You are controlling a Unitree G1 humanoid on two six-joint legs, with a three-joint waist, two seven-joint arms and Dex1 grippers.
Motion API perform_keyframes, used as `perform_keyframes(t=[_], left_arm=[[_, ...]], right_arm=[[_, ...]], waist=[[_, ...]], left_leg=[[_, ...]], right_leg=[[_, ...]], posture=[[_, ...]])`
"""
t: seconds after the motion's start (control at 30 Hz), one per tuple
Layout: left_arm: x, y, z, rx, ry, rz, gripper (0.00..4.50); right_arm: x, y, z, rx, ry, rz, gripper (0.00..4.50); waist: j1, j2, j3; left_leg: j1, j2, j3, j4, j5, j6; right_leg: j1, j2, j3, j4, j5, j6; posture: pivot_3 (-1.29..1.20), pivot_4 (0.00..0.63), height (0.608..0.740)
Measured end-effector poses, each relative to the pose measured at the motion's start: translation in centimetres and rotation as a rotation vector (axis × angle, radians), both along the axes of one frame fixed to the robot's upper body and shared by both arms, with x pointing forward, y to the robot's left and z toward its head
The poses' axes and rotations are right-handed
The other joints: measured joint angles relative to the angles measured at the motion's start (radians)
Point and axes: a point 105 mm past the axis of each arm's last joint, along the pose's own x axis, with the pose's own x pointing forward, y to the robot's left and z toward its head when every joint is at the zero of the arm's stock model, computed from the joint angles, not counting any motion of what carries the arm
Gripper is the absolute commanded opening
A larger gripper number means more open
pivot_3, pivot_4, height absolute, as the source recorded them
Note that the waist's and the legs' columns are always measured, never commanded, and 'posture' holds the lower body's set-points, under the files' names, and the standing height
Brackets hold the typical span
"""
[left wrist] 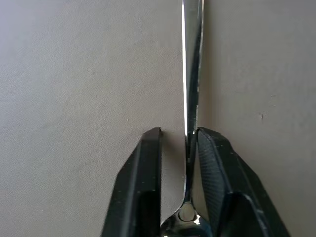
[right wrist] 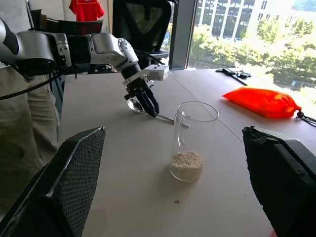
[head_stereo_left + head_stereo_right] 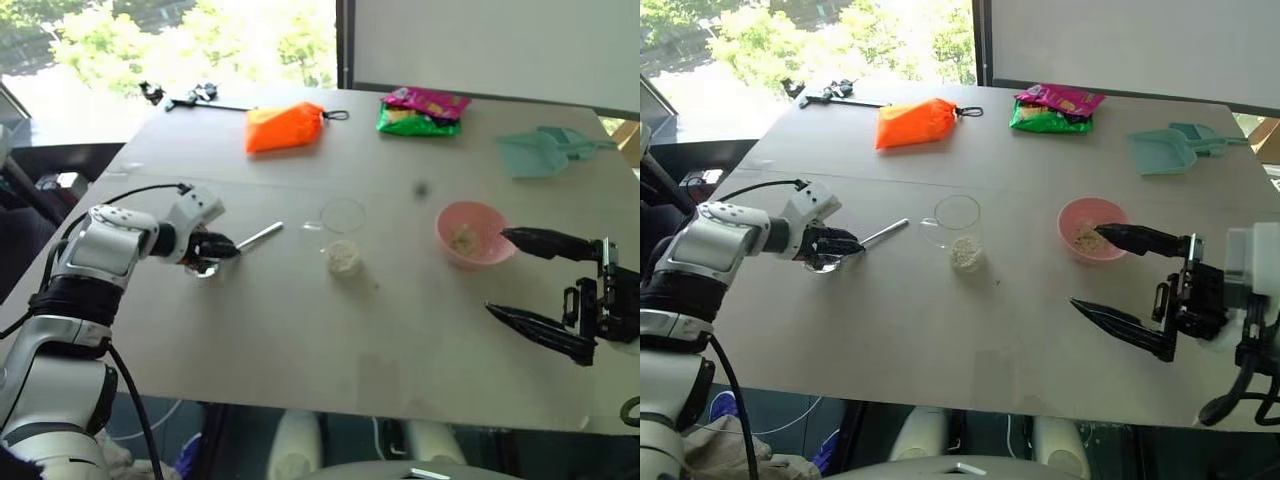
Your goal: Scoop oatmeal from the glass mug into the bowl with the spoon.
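On my desk [image 3: 400,360] the glass mug [image 3: 343,238] stands near the middle with oatmeal [image 3: 345,258] in its bottom. The spoon [image 3: 240,244] lies to its left, handle toward the mug, with my left gripper [image 3: 226,248] down at its bowl end. The bowl [image 3: 472,233] sits to the mug's right, and my right gripper [image 3: 500,272] is just beside it. Behind, along the far edge, I see a pouch [image 3: 284,127], a snack packet [image 3: 420,112] and, farthest right, a dustpan [image 3: 545,150].
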Motion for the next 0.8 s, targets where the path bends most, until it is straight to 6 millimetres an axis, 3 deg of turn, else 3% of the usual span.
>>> perform_keyframes(t=[0.3, 0.47, 0.53, 0.6, 0.73, 0.8], left_arm=[[-0.9, -0.2, 0.6, -0.144, -0.045, 0.089, 0.07], [-0.5, -1.0, 8.4, -0.228, -0.365, 0.131, 0.07], [-0.2, -2.6, 11.3, -0.249, -0.523, 0.076, 0.07], [0.1, -4.2, 12.9, -0.266, -0.623, 0.027, 0.07], [0.9, -8.2, 15.9, -0.222, -0.843, -0.113, 0.07], [1.3, -9.6, 16.8, -0.191, -0.923, -0.168, 0.07]], right_arm=[[1.4, -0.5, 0.0, -0.015, -0.018, -0.13, 4.5], [4.1, -0.2, 1.2, -0.015, -0.058, -0.276, 4.5], [5.7, 0.0, 2.1, -0.038, -0.046, -0.344, 4.5], [7.1, 0.6, 3.3, 0.013, 0.002, -0.33, 4.5], [10.5, 3.6, 7.8, 0.244, 0.105, -0.251, 4.5], [11.6, 5.4, 8.7, 0.294, 0.174, -0.221, 4.5]], waist=[[-0.002, -0.002, 0.001], [-0.002, -0.006, 0.004], [0.001, -0.005, 0.004], [0.0, -0.005, 0.004], [-0.005, -0.004, 0.005], [-0.005, -0.004, 0.005]], left_leg=[[-0.001, 0.001, -0.005, 0.001, 0.0, 0.0], [-0.001, 0.001, -0.006, 0.002, 0.0, 0.0], [-0.001, -0.001, -0.006, 0.003, 0.0, 0.0], [0.0, -0.001, -0.005, 0.004, 0.0, 0.0], [-0.001, 0.0, -0.004, 0.005, 0.0, 0.0], [-0.001, 0.0, -0.003, 0.005, 0.0, 0.0]], right_leg=[[0.0, 0.0, 0.0, 0.001, 0.0, 0.0], [0.0, -0.001, -0.001, 0.002, 0.0, 0.0], [0.0, -0.002, -0.001, 0.002, 0.0, 0.0], [0.002, -0.001, -0.001, 0.002, 0.0, 0.0], [0.002, 0.0, -0.002, 0.002, 0.001, -0.001], [0.002, 0.0, -0.002, 0.002, 0.001, 0.0]], posture=[[0.0, 0.15, 0.74], [0.0, 0.15, 0.74], [0.0, 0.15, 0.74], [0.0, 0.15, 0.74], [0.0, 0.15, 0.74], [0.0, 0.15, 0.74]])
